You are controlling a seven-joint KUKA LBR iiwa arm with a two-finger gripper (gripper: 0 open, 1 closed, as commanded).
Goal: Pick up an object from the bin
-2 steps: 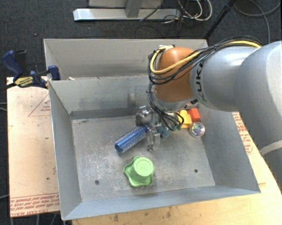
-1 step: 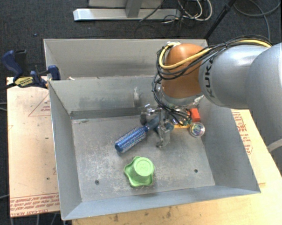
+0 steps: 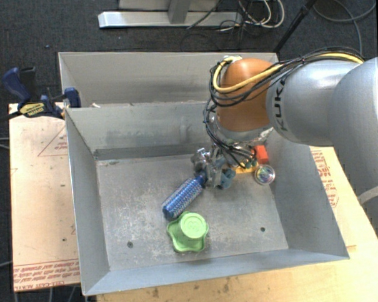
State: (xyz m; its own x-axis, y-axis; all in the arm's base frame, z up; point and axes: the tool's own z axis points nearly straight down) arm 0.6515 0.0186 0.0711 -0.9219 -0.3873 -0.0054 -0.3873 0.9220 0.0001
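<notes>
The gripper [image 3: 213,172] was low at the upper end of the blue ridged cylinder [image 3: 182,199], mid-bin, above a green lobed cap [image 3: 189,233]; open or clamped, I could not tell; likely the grasping step; next, a secure closure before lifting.

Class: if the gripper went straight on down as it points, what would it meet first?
Probably the upper end of the blue ribbed cylinder, lying right at the gripper; depth is unclear, so it might meet the bin floor beside it.
</notes>
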